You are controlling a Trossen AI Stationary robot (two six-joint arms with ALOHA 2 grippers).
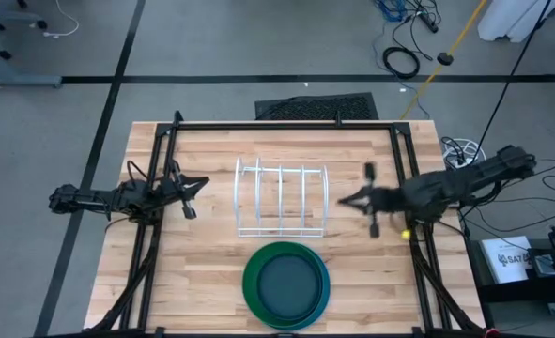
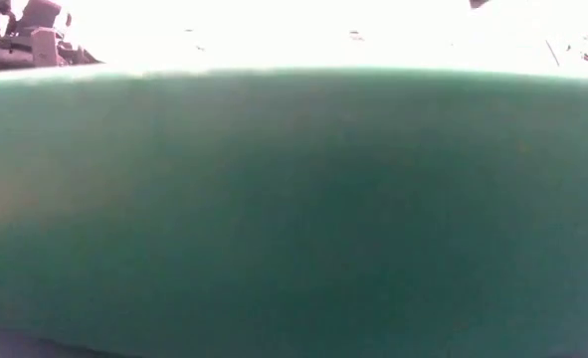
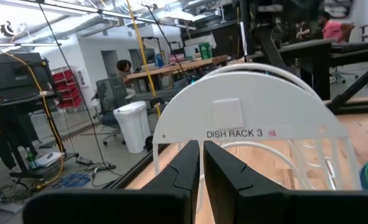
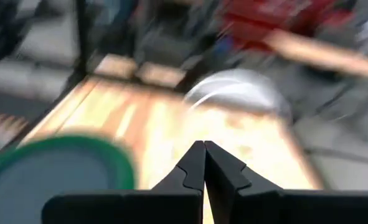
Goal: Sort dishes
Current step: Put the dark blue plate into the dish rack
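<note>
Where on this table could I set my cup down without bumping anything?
Bare wood lies on the table between the left gripper and the stacked dishes, and between those dishes and the right gripper. The strip behind the white rack is also free. The middle is crowded: both shut grippers flank the rack closely.

The white end panel of the wire dish rack (image 3: 252, 118), seen in the left wrist view, carries dark printed capitals reading "DISH RACK 3" (image 3: 234, 134), followed by a small red mark too small to read; in the high view, a white box (image 1: 508, 257) on the floor beside the surface bears dark lettering that cannot be made out.
</note>
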